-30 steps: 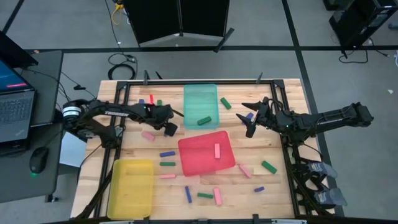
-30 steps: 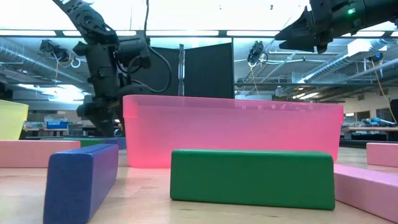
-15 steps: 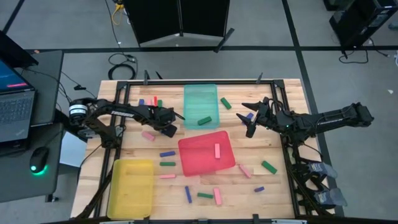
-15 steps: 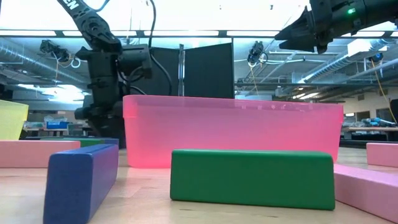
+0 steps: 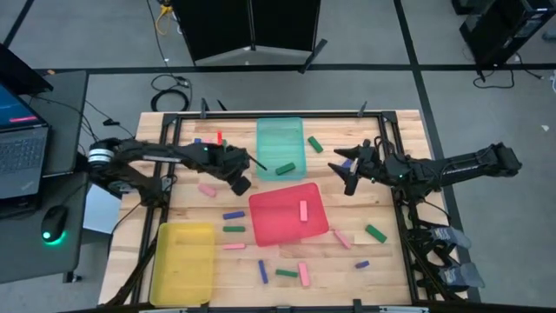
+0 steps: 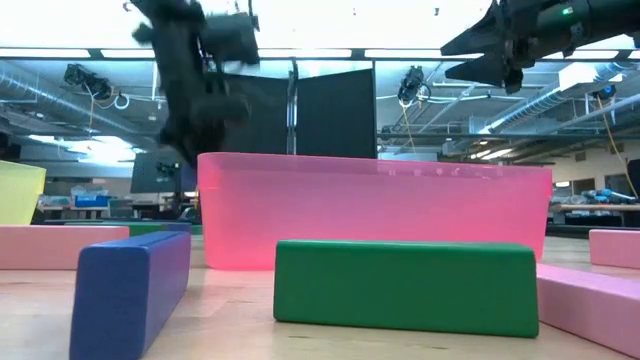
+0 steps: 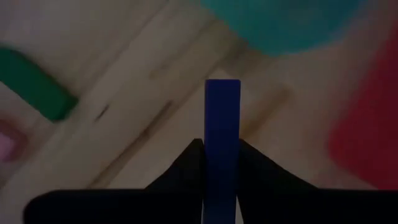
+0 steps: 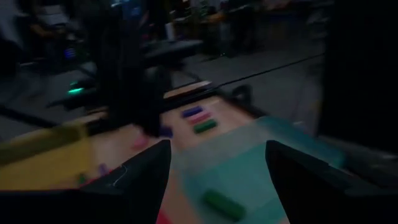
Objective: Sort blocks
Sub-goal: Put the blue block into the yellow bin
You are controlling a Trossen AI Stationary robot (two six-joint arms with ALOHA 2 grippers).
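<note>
A: Where are the trays?
B: Teal tray (image 5: 280, 139) at the back, red tray (image 5: 287, 214) in the middle, yellow tray (image 5: 182, 262) front left.
A: Anything inside?
B: A green block (image 5: 285, 169) in teal, a pink block (image 5: 304, 210) in red.

Wooden table (image 5: 391, 269) w/ black frame carries 3 trays: teal tray (image 5: 280, 143) at far centre, red tray (image 5: 282, 217) mid, yellow tray (image 5: 182, 261) near left. Loose blocks on the wood: pink block (image 5: 207, 189), blue block (image 5: 233, 215), green block (image 5: 234, 229) and another pink (image 5: 233, 247) left of red tray; near edge has blue (image 5: 262, 272), green (image 5: 287, 273), pink (image 5: 304, 274). Right side: pink (image 5: 341, 238), green (image 5: 375, 233), small blue (image 5: 362, 264); far side has green (image 5: 314, 144) by teal tray.
</note>
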